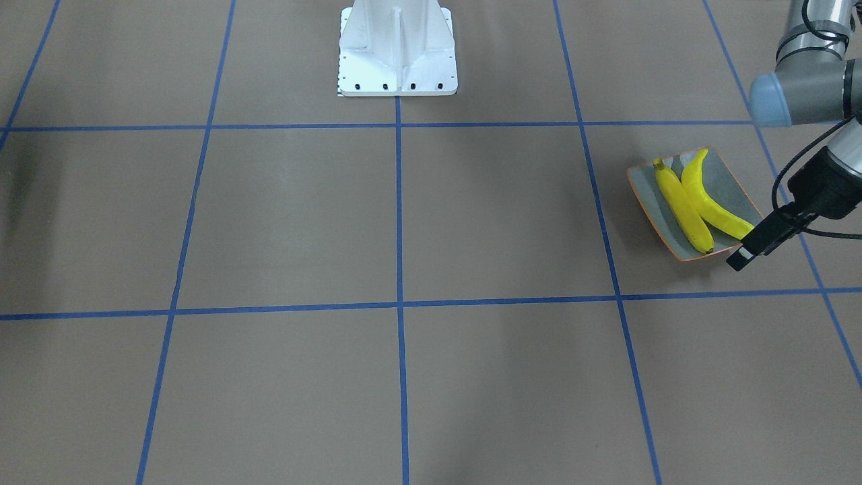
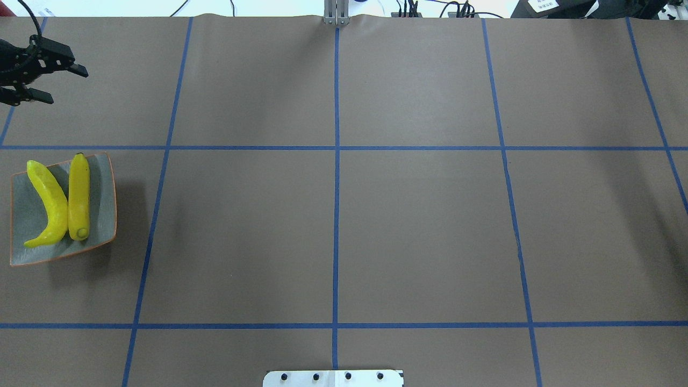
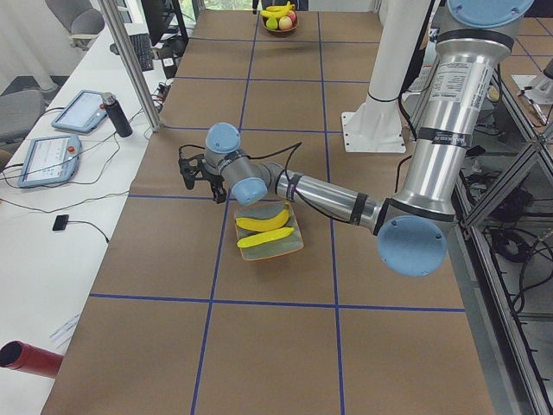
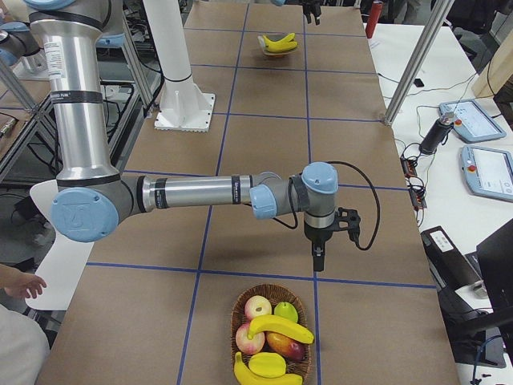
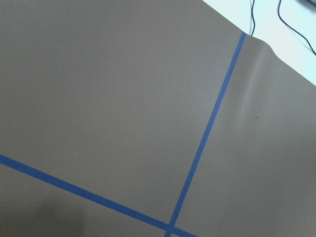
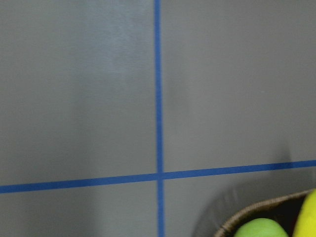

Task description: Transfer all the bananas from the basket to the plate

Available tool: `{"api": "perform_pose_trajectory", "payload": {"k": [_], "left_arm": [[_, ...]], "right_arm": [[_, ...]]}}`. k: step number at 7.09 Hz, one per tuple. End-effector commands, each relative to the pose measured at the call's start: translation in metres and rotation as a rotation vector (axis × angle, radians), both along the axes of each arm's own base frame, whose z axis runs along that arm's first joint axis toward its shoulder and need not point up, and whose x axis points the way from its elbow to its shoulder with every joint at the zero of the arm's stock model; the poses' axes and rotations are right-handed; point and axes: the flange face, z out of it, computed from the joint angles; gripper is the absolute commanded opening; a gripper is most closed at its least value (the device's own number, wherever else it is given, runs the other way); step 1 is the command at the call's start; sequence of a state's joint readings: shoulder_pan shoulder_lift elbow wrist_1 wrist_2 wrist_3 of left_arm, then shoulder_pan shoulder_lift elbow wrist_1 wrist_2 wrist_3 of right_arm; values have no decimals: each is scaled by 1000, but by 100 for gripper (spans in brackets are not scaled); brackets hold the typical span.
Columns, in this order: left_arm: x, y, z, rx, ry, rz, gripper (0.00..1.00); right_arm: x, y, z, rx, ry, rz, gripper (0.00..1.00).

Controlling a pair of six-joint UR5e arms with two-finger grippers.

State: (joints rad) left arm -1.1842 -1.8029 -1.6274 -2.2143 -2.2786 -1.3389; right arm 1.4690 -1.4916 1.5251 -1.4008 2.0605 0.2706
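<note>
plate [image 2: 102, 209] sits at the left end of the table [image 2: 333, 231]. on it lie a curved banana [image 2: 49, 204] and a straighter banana [image 2: 79, 196], side by side and touching. two more bananas [image 4: 280, 327] lie in the basket [image 4: 238, 309] among other fruit [image 4: 258, 309]. left gripper [image 2: 63, 85] hangs beyond the plate, jaws apart, empty. right gripper [image 4: 319, 258] hangs near the basket, jaws apart.
</note>
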Motion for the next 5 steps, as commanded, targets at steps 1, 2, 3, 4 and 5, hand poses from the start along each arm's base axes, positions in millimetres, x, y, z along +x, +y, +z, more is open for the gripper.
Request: {"api": "perform_pose_trajectory", "payload": {"k": [1,2,3,4,5], "left_arm": [[28,1,-15,22,4,37,100],[32,1,-18,30,7,44,100],[60,6,-35,58,19,89,100],[81,12,-48,78,28,122,100],[84,12,-60,160,3,128,100]], "right_arm": [[20,6,68,-100,113,4,100],[20,9,90,-95,114,4,100],[21,11,117,-60,117,5,100],[23,4,123,-48,140,10,100],[22,6,129,-60,146,10,100]]}}
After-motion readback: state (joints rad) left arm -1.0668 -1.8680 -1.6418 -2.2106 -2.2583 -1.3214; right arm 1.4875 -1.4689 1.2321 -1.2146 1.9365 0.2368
